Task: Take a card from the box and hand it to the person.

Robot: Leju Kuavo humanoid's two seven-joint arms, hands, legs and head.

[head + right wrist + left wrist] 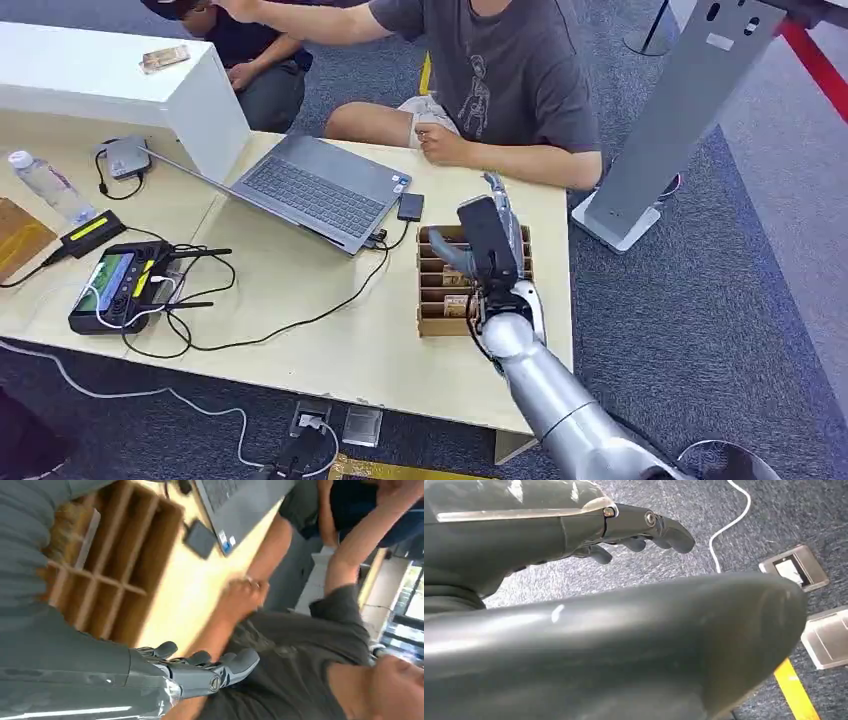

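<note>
Several cards upright in box slots | thin, light, slick: pinch top edge | right hand above box, fingers extended, empty | left hand open, empty

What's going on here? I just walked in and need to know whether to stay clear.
The robot's right hand hovers over the wooden card box on the table, fingers extended toward the seated person. It holds no card. The person's hand rests on the table edge near the box. The left hand hangs over the floor holding nothing.
</note>
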